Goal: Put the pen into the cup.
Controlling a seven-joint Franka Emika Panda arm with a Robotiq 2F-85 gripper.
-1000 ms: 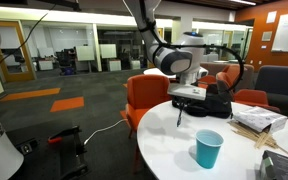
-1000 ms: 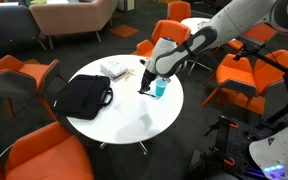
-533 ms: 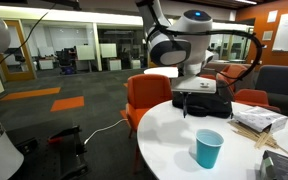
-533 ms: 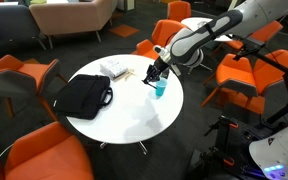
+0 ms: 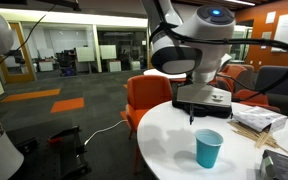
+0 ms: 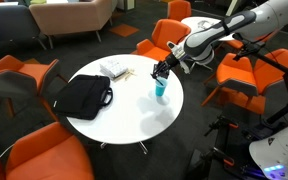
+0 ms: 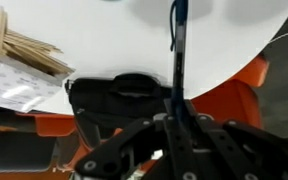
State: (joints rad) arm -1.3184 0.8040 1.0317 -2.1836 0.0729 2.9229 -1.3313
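Observation:
My gripper (image 5: 192,106) is shut on the thin dark blue pen (image 7: 178,50), which hangs down from the jaws above the white round table (image 5: 164,140). In the wrist view the pen runs straight out from between the fingers (image 7: 174,110). The teal-blue cup (image 5: 208,148) stands upright on the table, a little ahead of and below the pen tip (image 5: 192,120). In an exterior view the gripper (image 6: 160,72) hovers just above the cup (image 6: 161,90).
A black laptop bag (image 6: 82,96) lies on the table. A white box with wooden sticks (image 5: 256,122) sits near the table edge, also seen in an exterior view (image 6: 116,69). Orange chairs (image 5: 149,98) ring the table.
The arm has swung with the pen across the table toward the cup. The gripper now hovers close above the cup. The cup has not moved.

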